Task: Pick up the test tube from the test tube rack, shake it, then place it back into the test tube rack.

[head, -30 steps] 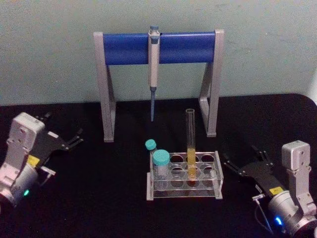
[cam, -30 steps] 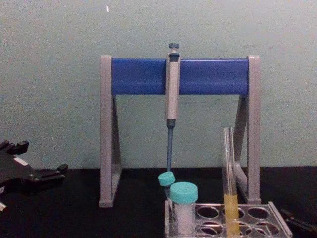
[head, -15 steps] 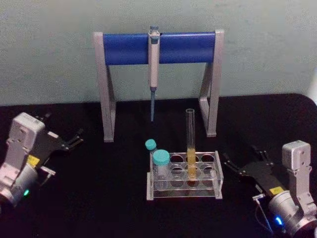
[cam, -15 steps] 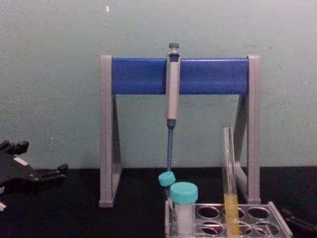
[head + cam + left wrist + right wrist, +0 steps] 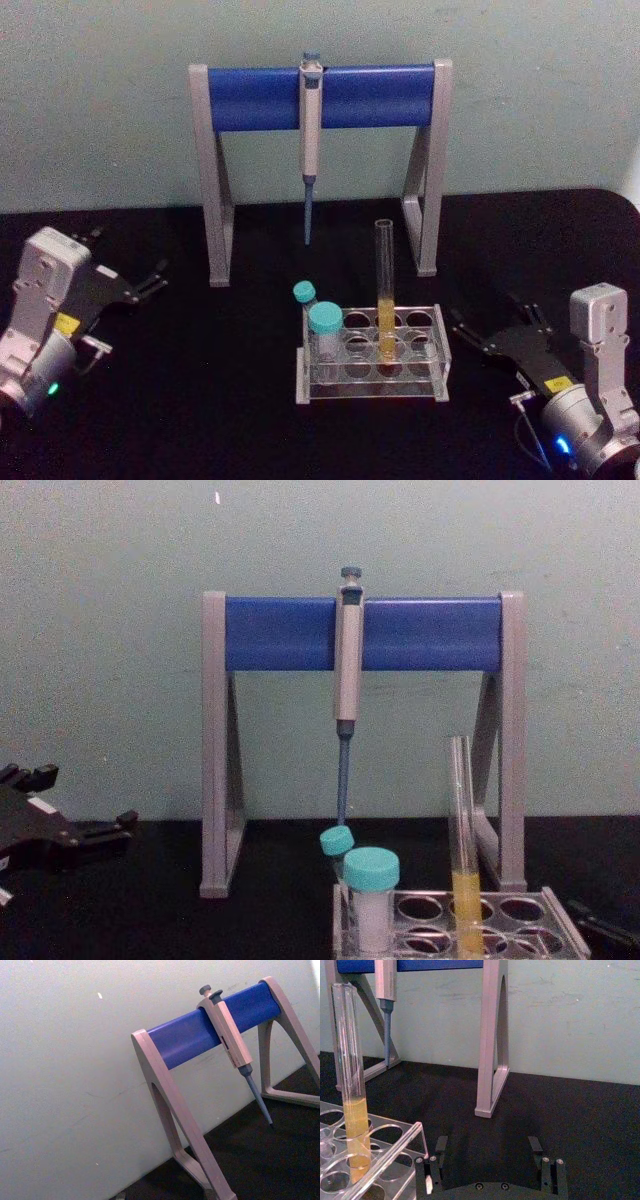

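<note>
The test tube [image 5: 385,290] stands upright in the test tube rack [image 5: 372,382], in a middle hole of the clear top plate, with yellow-orange liquid in its lower part and its open mouth well above the rack. Two teal-capped tubes [image 5: 323,335] sit in the rack's left end. Behind the rack stands the grey-and-blue pipette stand [image 5: 320,160], with a pipette [image 5: 311,140] hanging from its bar.

The right gripper [image 5: 492,325] rests low over the black table [image 5: 200,400], to the right of the rack and apart from it, its fingers pointing toward the rack. In the right wrist view its two fingertips [image 5: 536,1144] are spread wide with nothing between them; the test tube [image 5: 351,1080] rises ahead and off to one side of them, untouched.

The left gripper [image 5: 140,280] sits near the table's left edge, well apart from the rack. Its fingers seem parted and empty, though the dark table makes this hard to read.
</note>
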